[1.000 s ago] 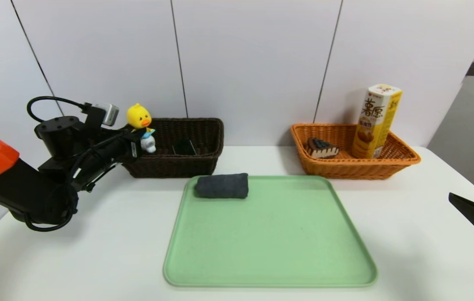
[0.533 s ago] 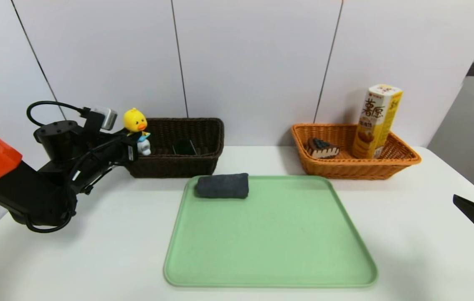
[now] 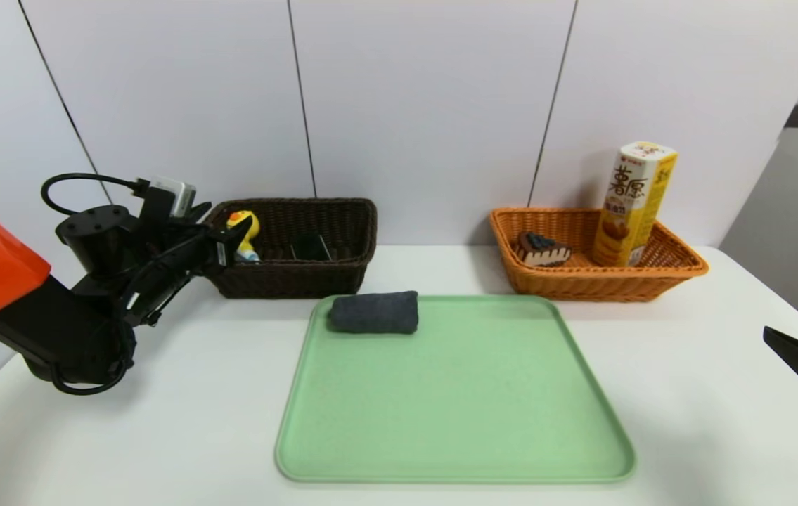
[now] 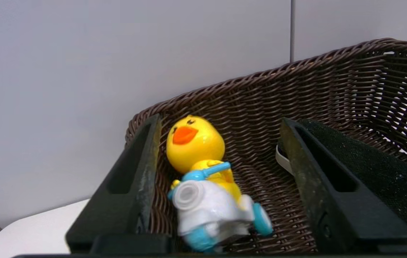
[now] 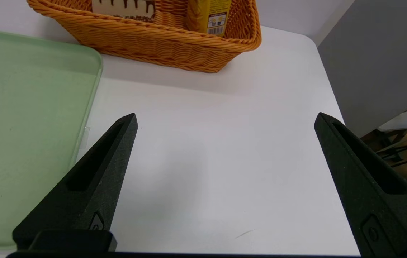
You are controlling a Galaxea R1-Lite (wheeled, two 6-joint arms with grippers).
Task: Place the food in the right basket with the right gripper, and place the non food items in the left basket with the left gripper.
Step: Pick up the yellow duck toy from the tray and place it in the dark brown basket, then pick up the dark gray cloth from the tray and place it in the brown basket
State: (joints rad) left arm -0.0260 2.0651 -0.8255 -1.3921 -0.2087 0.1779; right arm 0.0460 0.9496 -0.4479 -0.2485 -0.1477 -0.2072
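From the head, the left gripper (image 3: 226,235) sits at nine o'clock at the dark brown basket (image 3: 314,277); the grey cloth (image 3: 374,312) lies on the green tray (image 3: 455,422).

Left wrist: fingers apart, duck toy (image 4: 207,182) tipped inside, loose.

Right wrist: the right gripper (image 5: 225,120) is spread wide over the table (image 5: 207,161).

The eraser (image 4: 368,172) lies partly hidden behind one end effector finger; the duck toy's (image 4: 207,186) base is blurred.
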